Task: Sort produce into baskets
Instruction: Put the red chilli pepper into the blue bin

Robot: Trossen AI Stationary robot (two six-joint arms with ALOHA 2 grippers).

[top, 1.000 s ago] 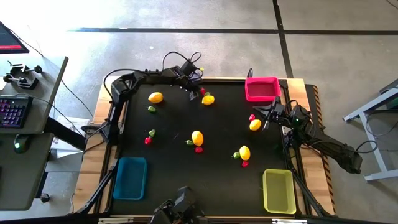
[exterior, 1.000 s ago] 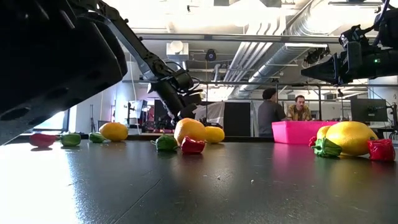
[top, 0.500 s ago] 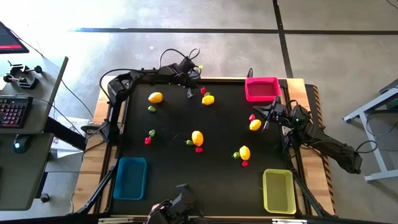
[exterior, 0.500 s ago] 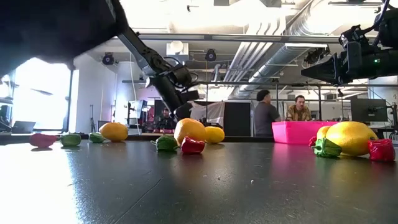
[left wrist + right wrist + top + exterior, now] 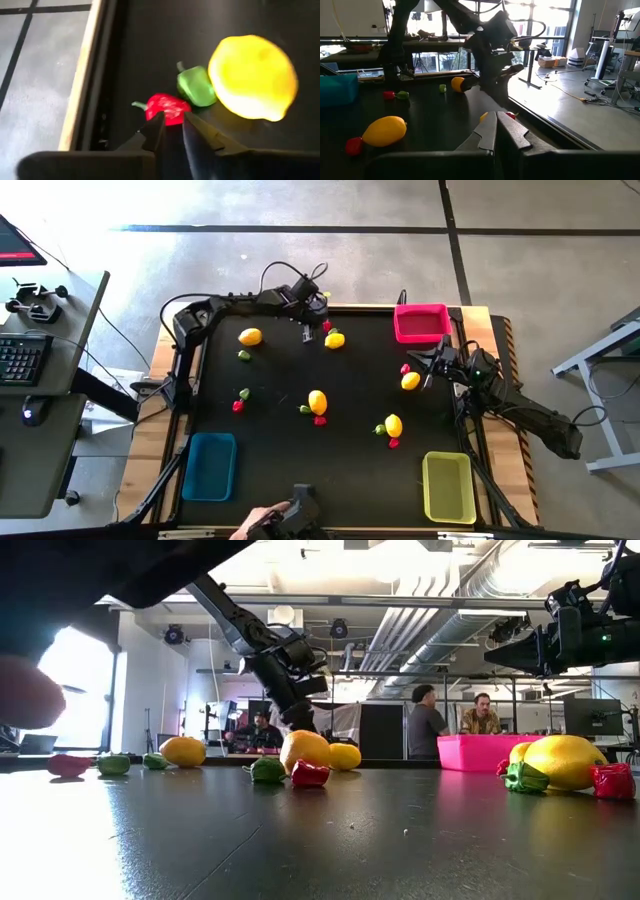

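Observation:
My left gripper (image 5: 172, 127) hovers near the table's far edge, pointing steeply down, its fingers a narrow gap apart with nothing between them. A small red pepper (image 5: 167, 107) lies on the table just beyond the tips, with a green pepper (image 5: 196, 86) and a yellow lemon (image 5: 252, 77) beside it. In the high view this gripper (image 5: 307, 332) stands left of that lemon (image 5: 335, 339). Other lemons (image 5: 317, 401) and small red and green pieces lie spread over the black table. My right gripper (image 5: 496, 120) waits shut at the table's right edge (image 5: 432, 365).
The pink basket (image 5: 421, 323) stands at the far right corner, the blue basket (image 5: 210, 466) at the near left, the yellow-green basket (image 5: 447, 487) at the near right. A person's hand (image 5: 255, 520) and a dark device (image 5: 300, 505) are at the near edge and cover the low view's top left (image 5: 100, 580).
My left gripper has risen a little and rolled about its own axis, staying near the table's far edge. The dark device in front of the low camera has moved up and aside, uncovering more of the table's left.

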